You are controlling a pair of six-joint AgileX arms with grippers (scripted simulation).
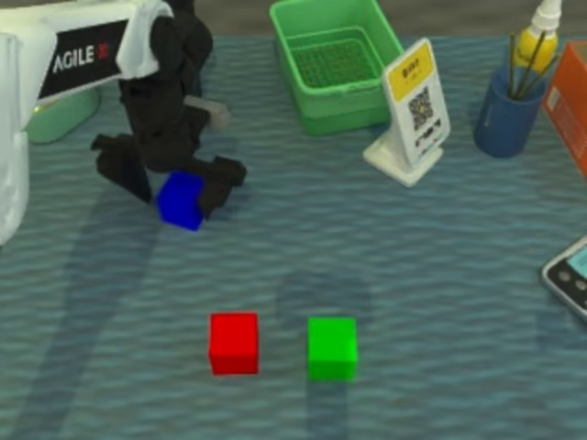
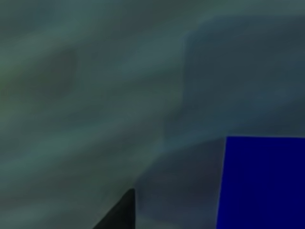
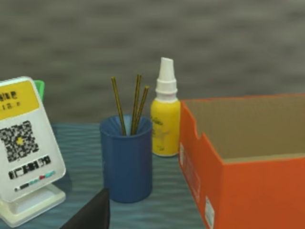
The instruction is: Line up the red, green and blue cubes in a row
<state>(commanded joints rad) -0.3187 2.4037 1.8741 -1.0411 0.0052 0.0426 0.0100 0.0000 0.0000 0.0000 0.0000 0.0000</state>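
The blue cube (image 1: 181, 200) sits left of centre between the spread black fingers of my left gripper (image 1: 180, 187), which is open and low around it. The left wrist view shows the blue cube (image 2: 262, 183) with a gap of table between it and one dark fingertip (image 2: 121, 214). Nearer the front edge, the red cube (image 1: 233, 342) and the green cube (image 1: 331, 346) rest side by side with a small gap between them. My right gripper is out of the top view; only one dark fingertip (image 3: 93, 212) shows in its wrist view.
A green basket (image 1: 335, 60) stands at the back centre, with a QR-code sign (image 1: 415, 110) to its right. Further right are a blue pen cup (image 1: 507, 115), a yellow bottle (image 1: 537, 37) and an orange box (image 1: 569, 101). A small device (image 1: 570, 275) lies at the right edge.
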